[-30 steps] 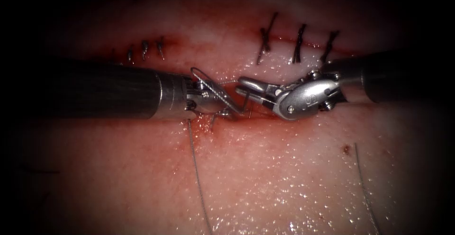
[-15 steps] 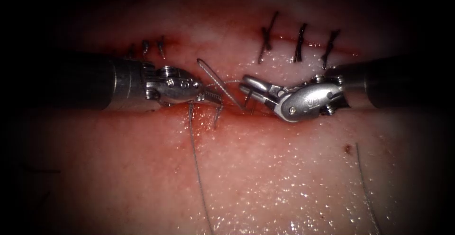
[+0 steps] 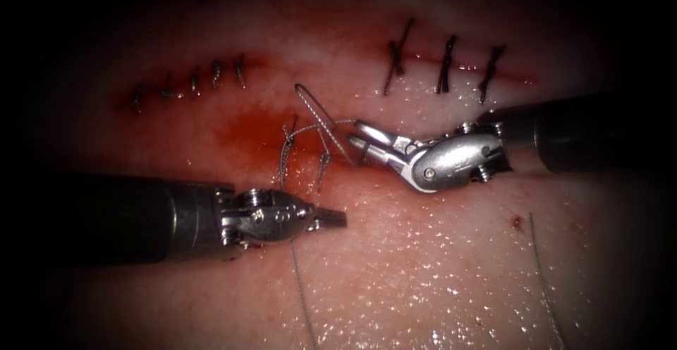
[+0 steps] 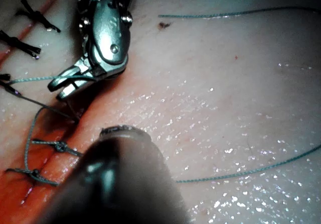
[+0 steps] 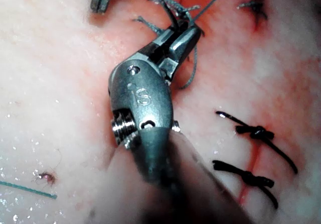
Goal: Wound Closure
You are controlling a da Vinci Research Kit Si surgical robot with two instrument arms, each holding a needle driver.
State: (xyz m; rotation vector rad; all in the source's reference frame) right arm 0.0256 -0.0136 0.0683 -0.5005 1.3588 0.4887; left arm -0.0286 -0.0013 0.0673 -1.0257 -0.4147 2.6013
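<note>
The curved needle (image 3: 321, 121) stands tilted over the cut (image 3: 338, 159), its lower end down by the cut. My right tool (image 3: 356, 135) comes in from the right, jaws parted beside the needle near that lower end. Green thread (image 3: 321, 125) arcs from those jaws to a knotted green stitch (image 3: 289, 138). The same tool (image 4: 62, 87) shows in the left wrist view with the needle (image 4: 40, 102) beside it, and again in the right wrist view (image 5: 189, 33). My left tool (image 3: 337, 217) lies on the near tissue, left of the needle, shut and holding nothing.
Black stitches (image 3: 446, 64) close the cut's right stretch, and a row of small ones (image 3: 215, 73) its left. Red fluid (image 3: 247, 135) pools left of the green stitches. Loose thread (image 3: 300, 286) trails toward the near edge, another strand (image 3: 546, 286) at the right.
The left tool has drawn away from the needle at the cut, moving down and left onto the near tissue. The needle stays beside the right tool, which has barely shifted.
</note>
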